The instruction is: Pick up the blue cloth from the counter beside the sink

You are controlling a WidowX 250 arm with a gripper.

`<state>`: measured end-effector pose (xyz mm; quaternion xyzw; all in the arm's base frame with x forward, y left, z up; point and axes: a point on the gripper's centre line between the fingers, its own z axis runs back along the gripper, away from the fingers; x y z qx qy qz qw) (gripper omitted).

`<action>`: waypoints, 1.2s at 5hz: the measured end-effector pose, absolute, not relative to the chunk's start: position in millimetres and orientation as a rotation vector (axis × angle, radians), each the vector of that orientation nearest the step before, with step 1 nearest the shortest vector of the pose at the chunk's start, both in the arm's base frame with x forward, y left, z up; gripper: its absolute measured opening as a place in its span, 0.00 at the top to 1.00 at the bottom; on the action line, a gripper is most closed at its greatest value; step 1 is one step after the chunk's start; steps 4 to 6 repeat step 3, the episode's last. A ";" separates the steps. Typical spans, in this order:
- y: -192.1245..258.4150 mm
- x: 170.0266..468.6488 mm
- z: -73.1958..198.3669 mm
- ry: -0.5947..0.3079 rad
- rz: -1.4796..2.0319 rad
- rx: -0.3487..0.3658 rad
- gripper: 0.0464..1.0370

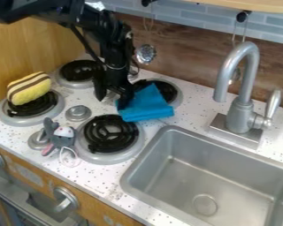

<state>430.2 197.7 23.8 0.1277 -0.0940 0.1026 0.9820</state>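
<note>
The cloth (145,107) lies partly over the burner (175,97), with its lower edge on the counter (197,115) near the upper corner of the sink (171,128). The gripper (112,98) hangs at the cloth's left side, its two fingers spread with a gap of counter showing between them; the right finger is at the cloth's edge, but whether it touches cannot be determined. Handling, as judged from appearance: light, limp, not fragile, and unlikely to slip once pinched. It should fold under the fingers rather than resist, and hang below the grip when raised. Preferred grip point: a raised fold near the middle, with fabric gathered between both fingers. A pinch at the thin outer edge may catch a single layer and let the rest trail. Keep fingertips shallow, as the coil beneath could obstruct them or snag the fabric. Maintain clearance from the lower burner (135,148) while the cloth hangs loose.
</note>
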 end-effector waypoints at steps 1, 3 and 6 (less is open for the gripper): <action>207.8 433.8 24.6 -0.174 0.228 0.287 0.04; 227.7 424.7 26.3 -0.146 0.322 0.287 0.04; 227.7 424.7 26.3 -0.146 0.322 0.287 0.04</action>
